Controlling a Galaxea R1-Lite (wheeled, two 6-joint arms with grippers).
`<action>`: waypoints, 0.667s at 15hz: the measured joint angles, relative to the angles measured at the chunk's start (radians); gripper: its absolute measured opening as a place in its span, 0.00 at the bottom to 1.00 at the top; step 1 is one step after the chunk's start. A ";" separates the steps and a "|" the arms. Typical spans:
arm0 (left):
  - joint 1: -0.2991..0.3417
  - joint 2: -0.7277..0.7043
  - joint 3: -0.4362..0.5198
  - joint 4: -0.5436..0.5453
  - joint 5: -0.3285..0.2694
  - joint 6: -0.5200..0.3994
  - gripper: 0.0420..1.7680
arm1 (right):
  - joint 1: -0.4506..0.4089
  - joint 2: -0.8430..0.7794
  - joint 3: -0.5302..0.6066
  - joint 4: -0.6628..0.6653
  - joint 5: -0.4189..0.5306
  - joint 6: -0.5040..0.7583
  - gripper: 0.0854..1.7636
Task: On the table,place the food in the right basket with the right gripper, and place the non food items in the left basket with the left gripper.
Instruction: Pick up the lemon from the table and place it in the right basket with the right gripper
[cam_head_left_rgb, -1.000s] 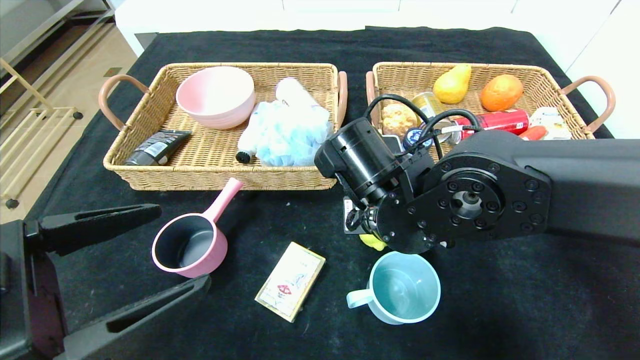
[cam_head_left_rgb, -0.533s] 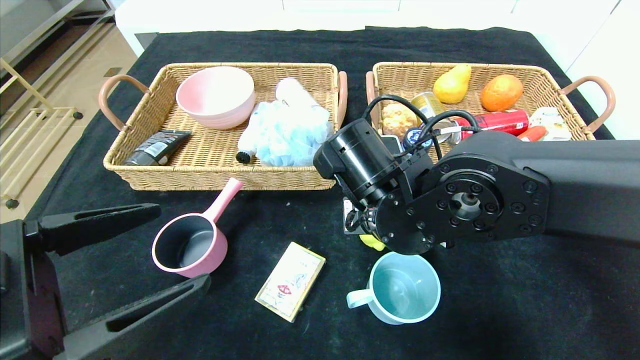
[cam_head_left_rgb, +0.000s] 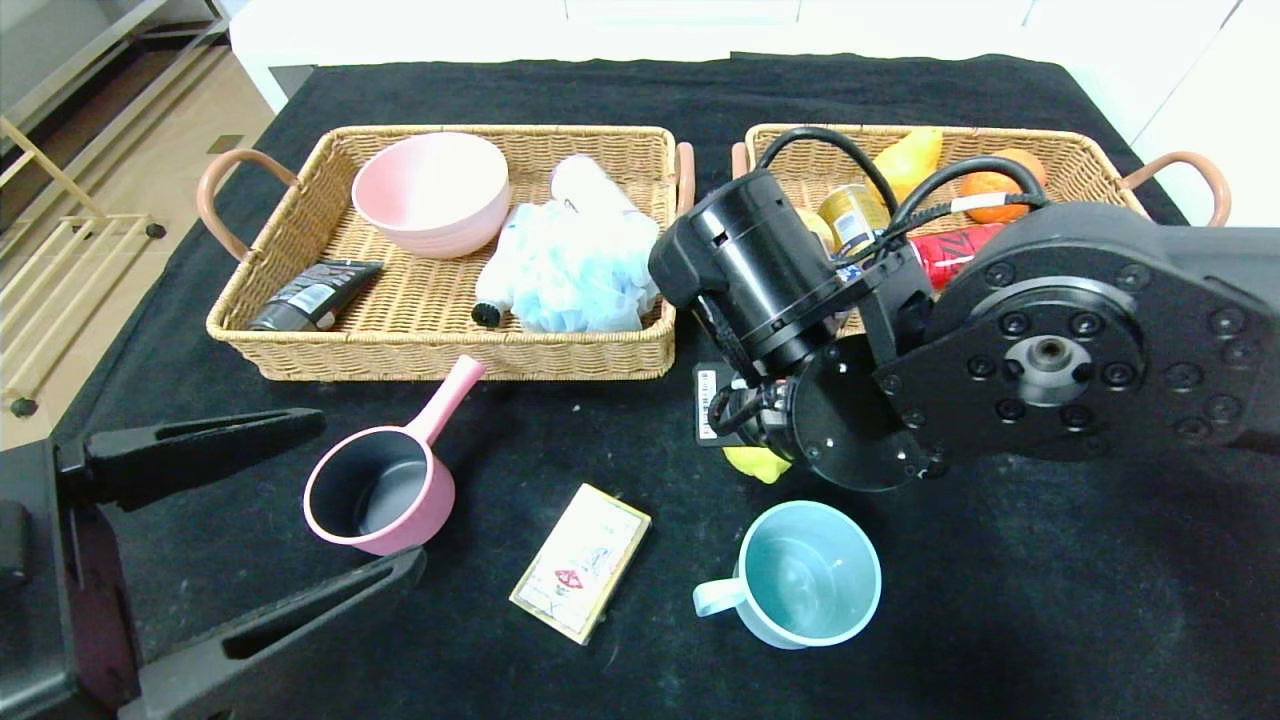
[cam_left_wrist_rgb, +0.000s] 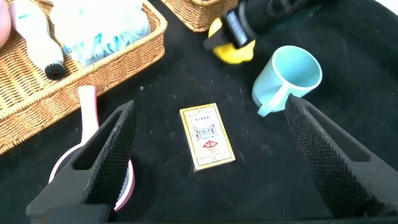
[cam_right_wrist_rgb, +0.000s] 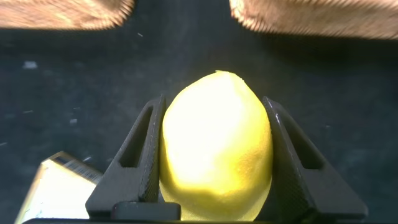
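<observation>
The right gripper (cam_right_wrist_rgb: 214, 168) had its two jaws closed on the lemon (cam_right_wrist_rgb: 216, 146), one against each side of the fruit, and over the last second the arm had risen a little — its wrist housing, as before, overlapped the near rim of the right basket (cam_head_left_rgb: 1090, 150) in the head view. The lemon (cam_head_left_rgb: 757, 463) showed only as a yellow sliver under the wrist, at about twelve o'clock from the light blue mug (cam_head_left_rgb: 808, 572) and apparently clear of the table (cam_head_left_rgb: 1050, 600), though how high I could not tell. That suggested the pick was done and the carry to the right basket was next; the drop was not yet made. The left gripper (cam_left_wrist_rgb: 211, 155) hung parked at the near left, jaws spread wide and holding nothing. The pink pan (cam_head_left_rgb: 382, 482), the beige box (cam_head_left_rgb: 581, 560) and the mug lay on the cloth — all three left for the left basket (cam_head_left_rgb: 300, 170), at twelve o'clock from the pan.
</observation>
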 joint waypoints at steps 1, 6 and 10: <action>0.001 0.001 0.000 0.000 0.000 0.000 0.97 | 0.000 -0.015 0.000 0.000 0.000 -0.005 0.57; 0.003 0.003 0.001 0.000 0.000 0.000 0.97 | -0.015 -0.092 0.003 0.004 0.001 -0.041 0.57; 0.014 0.004 0.000 -0.005 -0.001 -0.001 0.97 | -0.061 -0.142 0.001 0.003 0.003 -0.110 0.57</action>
